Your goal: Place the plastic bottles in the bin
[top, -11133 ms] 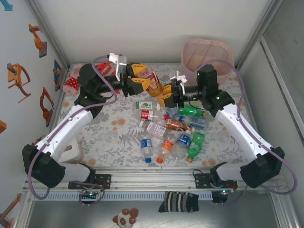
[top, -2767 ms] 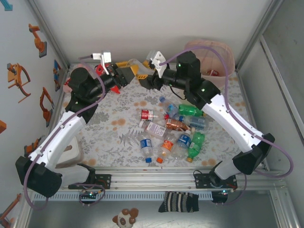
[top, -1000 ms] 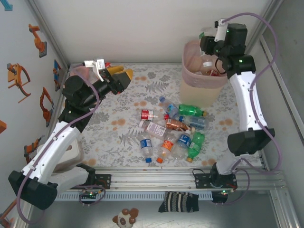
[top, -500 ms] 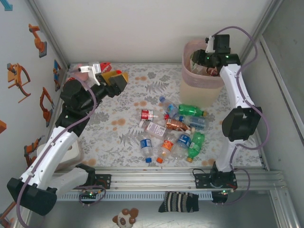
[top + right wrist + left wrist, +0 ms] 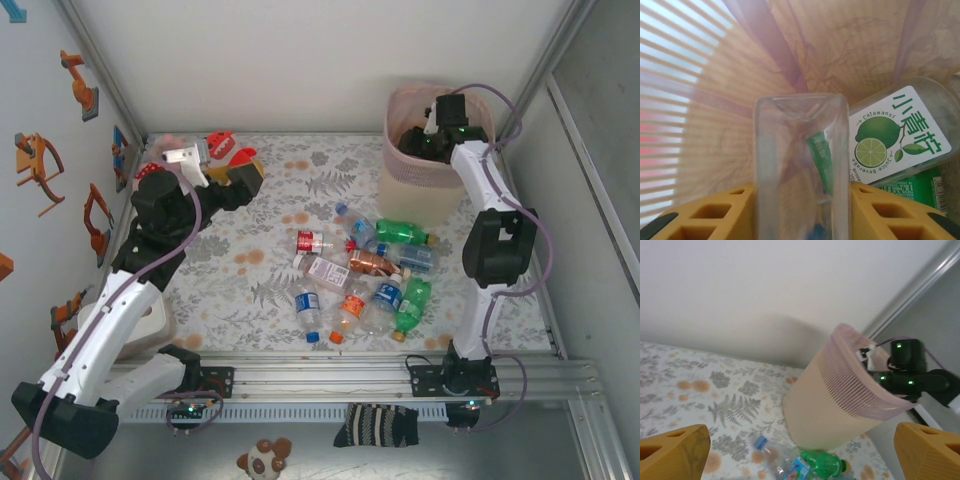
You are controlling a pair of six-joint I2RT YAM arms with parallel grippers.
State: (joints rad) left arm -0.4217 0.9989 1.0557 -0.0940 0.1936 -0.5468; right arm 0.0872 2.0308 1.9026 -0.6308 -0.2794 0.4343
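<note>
Floral worktop [image 5: 240, 260], white walls. I'm holding my right end effector [image 5: 801, 205] down inside the bin [image 5: 405, 195], yellow fingers [image 5: 715, 212] clamping a clear, flat-sided bottle [image 5: 800, 145]. Looks like the drop step: next move is calling for parting the fingers, then lifting past the slotted pink rim. Left end effector [image 5: 800, 452] is hovering spread wide, empty. Loose bottles [image 5: 365, 275], thin crinkly plastic, are lying mid-worktop.

Looks like a robot lab test cell, not anyone's home: plain white panel walls [image 5: 270, 60] boxed in by aluminium framing [image 5: 542, 65], two robot arms [image 5: 130, 300] bolted onto a metal rail [image 5: 330, 372] up front, floral cloth [image 5: 240, 260] over the table, cartoon stickers [image 5: 38, 165] on the left wall.
</note>
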